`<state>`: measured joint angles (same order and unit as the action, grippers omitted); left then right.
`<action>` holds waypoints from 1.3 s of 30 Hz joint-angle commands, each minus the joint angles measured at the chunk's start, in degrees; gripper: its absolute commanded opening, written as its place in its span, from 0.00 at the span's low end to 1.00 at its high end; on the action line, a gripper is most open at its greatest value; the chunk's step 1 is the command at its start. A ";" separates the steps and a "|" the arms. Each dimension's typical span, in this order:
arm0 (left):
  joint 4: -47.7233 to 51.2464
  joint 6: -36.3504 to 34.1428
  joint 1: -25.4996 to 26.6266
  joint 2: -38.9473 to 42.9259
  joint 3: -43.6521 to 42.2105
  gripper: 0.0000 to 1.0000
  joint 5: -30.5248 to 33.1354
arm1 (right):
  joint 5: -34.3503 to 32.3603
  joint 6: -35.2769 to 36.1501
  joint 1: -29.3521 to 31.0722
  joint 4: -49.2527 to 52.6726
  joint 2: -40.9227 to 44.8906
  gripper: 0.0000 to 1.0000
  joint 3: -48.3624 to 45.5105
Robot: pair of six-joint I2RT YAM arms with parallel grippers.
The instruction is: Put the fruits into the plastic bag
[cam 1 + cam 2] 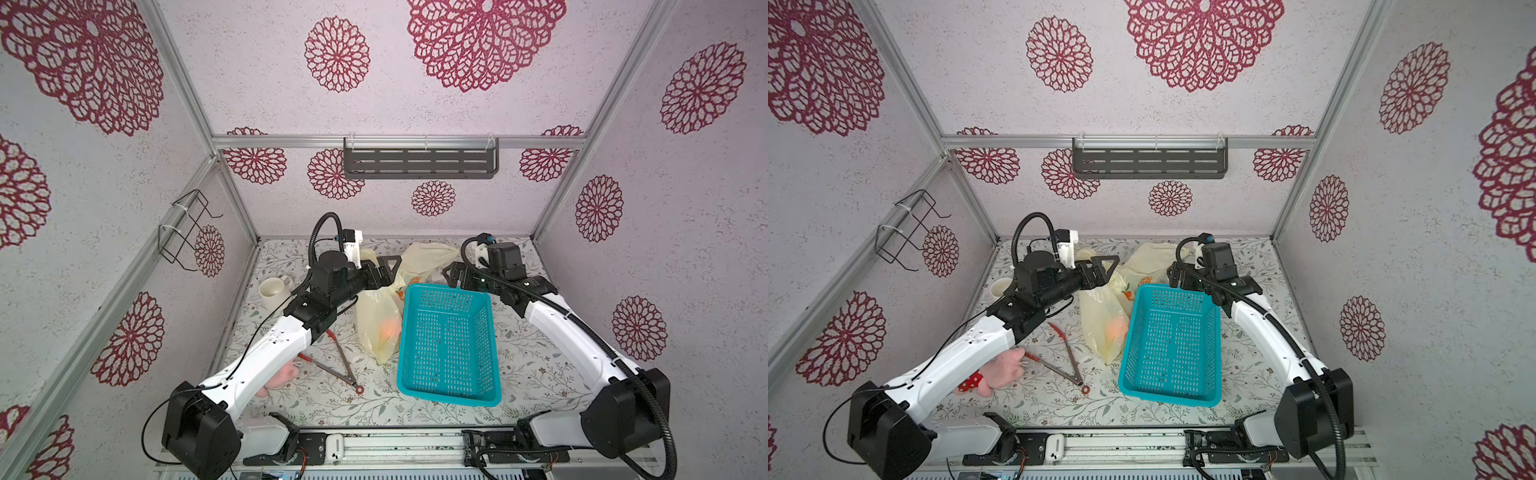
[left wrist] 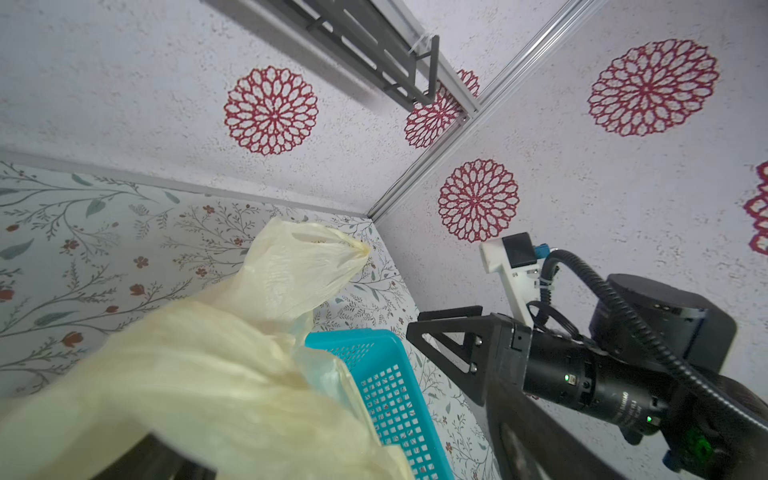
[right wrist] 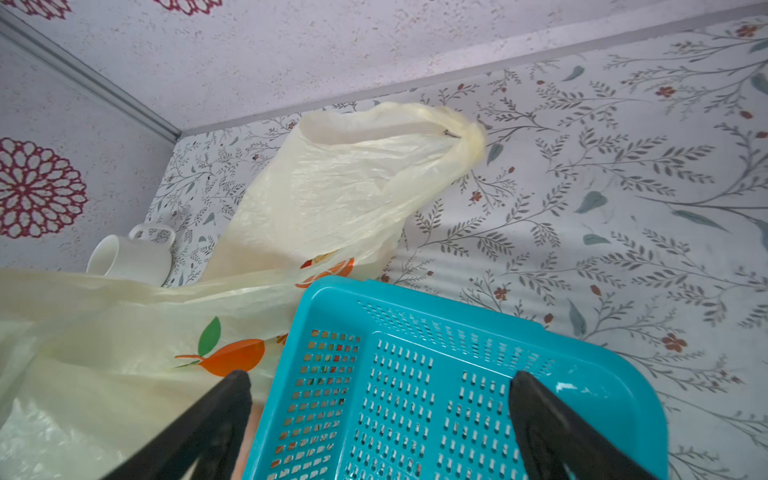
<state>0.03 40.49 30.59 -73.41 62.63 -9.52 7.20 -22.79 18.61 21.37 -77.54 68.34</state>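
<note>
The cream-yellow plastic bag (image 1: pixel 376 316) (image 1: pixel 1100 307) lies on the table left of the teal basket, its handle loops (image 3: pixel 374 137) slack toward the back wall. An orange fruit (image 1: pixel 388 328) (image 1: pixel 1116 328) shows dimly through the plastic; the other fruits are hidden. My left gripper (image 1: pixel 395 270) (image 2: pixel 324 415) hovers at the bag's upper end, open, with bag plastic (image 2: pixel 208 374) bulging over one finger. My right gripper (image 1: pixel 453 276) (image 3: pixel 380 399) is open above the basket's far edge, nothing between its fingers (image 3: pixel 232 415).
The teal perforated basket (image 1: pixel 449 345) (image 3: pixel 457 332) fills the table's middle. A white mug (image 1: pixel 274 291) lies at the back left. Metal tongs (image 1: pixel 340 365) and a pink plush toy (image 1: pixel 1005 368) sit under the left arm. A dark shelf (image 1: pixel 419 162) hangs on the back wall.
</note>
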 commanded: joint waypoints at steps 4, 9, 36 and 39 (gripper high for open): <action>18.28 -1.88 -0.26 8.94 6.31 0.98 10.03 | -6.23 -3.83 -3.93 -0.07 4.44 0.99 -1.33; 24.39 -0.78 -0.93 16.65 5.23 0.97 21.60 | -11.21 -6.28 -7.71 -0.78 6.60 0.99 -4.24; 4.30 -9.63 -24.74 3.03 -23.71 0.98 59.73 | -42.92 20.49 -9.66 -82.50 0.83 0.99 -55.80; -3.23 -13.94 -25.46 1.78 -25.20 0.97 56.13 | -39.31 23.15 -9.97 -94.57 -6.30 0.99 -57.48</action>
<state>5.65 30.30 5.96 -71.16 37.52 48.51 -33.74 -4.89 8.71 -56.27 -79.55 11.75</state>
